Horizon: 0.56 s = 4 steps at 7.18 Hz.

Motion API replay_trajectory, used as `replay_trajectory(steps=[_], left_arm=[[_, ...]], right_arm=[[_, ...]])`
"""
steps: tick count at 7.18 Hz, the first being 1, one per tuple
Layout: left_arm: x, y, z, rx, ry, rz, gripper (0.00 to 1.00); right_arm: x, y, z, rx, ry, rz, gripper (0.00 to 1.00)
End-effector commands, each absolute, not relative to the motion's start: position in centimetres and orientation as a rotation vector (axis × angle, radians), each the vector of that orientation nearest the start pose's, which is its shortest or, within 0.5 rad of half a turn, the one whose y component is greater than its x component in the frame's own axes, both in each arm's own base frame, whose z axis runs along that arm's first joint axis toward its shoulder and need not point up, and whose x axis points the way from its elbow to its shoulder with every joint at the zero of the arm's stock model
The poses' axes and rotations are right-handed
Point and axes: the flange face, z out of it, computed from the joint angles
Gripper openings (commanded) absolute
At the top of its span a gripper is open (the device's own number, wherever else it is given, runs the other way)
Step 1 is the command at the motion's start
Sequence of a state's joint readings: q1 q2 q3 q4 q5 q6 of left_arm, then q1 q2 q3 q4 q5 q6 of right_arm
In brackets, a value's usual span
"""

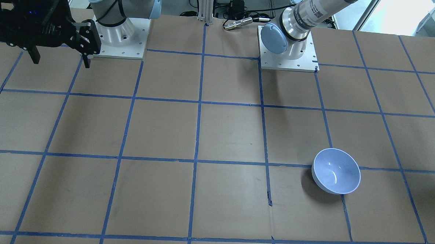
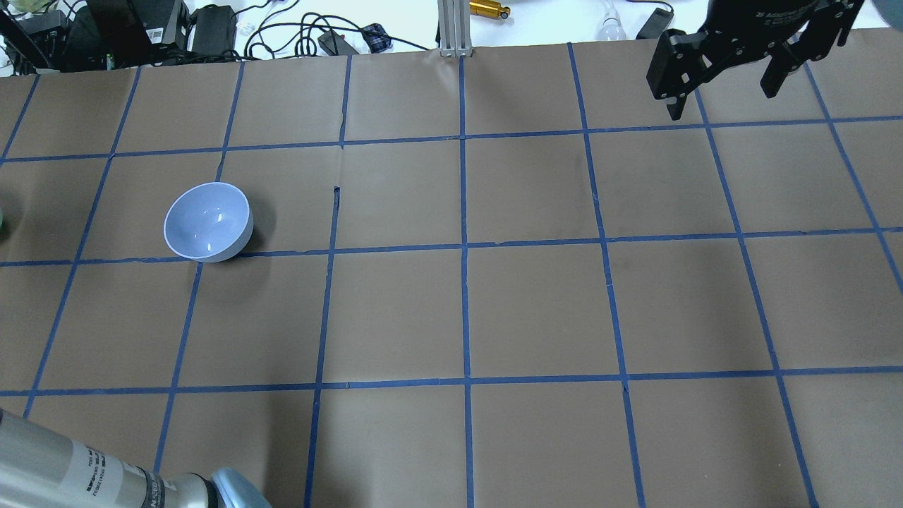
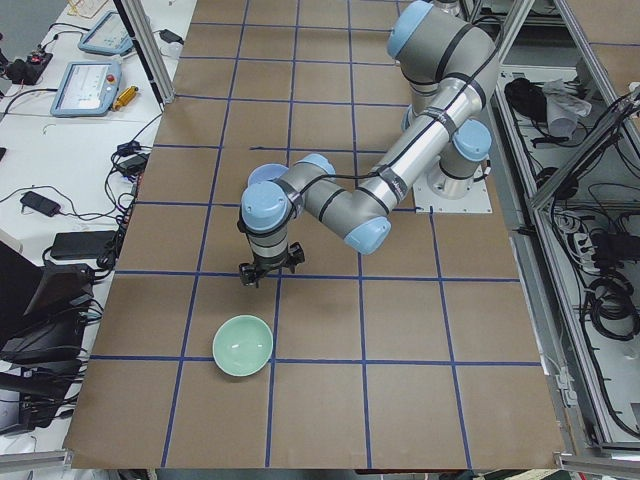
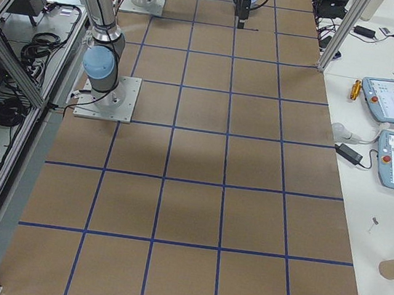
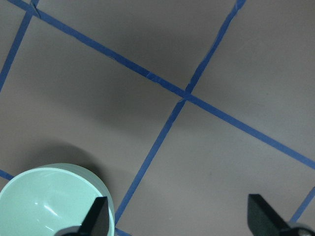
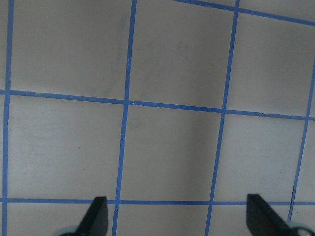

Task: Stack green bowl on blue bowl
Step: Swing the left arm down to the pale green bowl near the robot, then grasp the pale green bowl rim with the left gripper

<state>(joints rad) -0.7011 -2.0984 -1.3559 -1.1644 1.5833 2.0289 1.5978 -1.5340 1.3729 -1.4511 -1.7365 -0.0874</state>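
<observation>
The green bowl (image 3: 243, 345) stands upright on the table near its left end. In the left wrist view it (image 5: 49, 201) sits at the lower left, beside one fingertip (image 5: 98, 216). My left gripper (image 5: 179, 221) is open and empty, and hovers just off the bowl's side (image 3: 268, 272). The blue bowl (image 2: 208, 222) stands upright and empty on a tape line, also in the front view (image 1: 335, 171), apart from the green bowl. My right gripper (image 2: 723, 99) is open and empty, high over the far right of the table (image 1: 60, 60); its wrist view (image 6: 179, 219) shows only the table.
The table (image 2: 536, 310) is brown paper with a blue tape grid. The two arm bases (image 1: 120, 37) (image 1: 288, 48) stand at the robot's edge. Cables and boxes (image 2: 141, 28) lie past the far edge. Tablets (image 4: 390, 101) lie on a side bench.
</observation>
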Motion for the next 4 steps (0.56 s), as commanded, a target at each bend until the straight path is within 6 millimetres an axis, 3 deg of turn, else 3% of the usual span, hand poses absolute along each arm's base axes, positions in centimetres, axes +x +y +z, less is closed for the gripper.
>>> replay_trajectory(steps=[1,4], left_arm=[[47.7,-56.1,29.6,1.709,2.484,0.0,0.98],[50.5,-57.6,26.2,1.746,2.478,-0.022,0.98]], right_arm=[[13.1,-50.3,55.6,-0.184,3.303,-0.06,1.0],[13.0,-50.3,55.6,-0.182,3.303,-0.06,1.0]])
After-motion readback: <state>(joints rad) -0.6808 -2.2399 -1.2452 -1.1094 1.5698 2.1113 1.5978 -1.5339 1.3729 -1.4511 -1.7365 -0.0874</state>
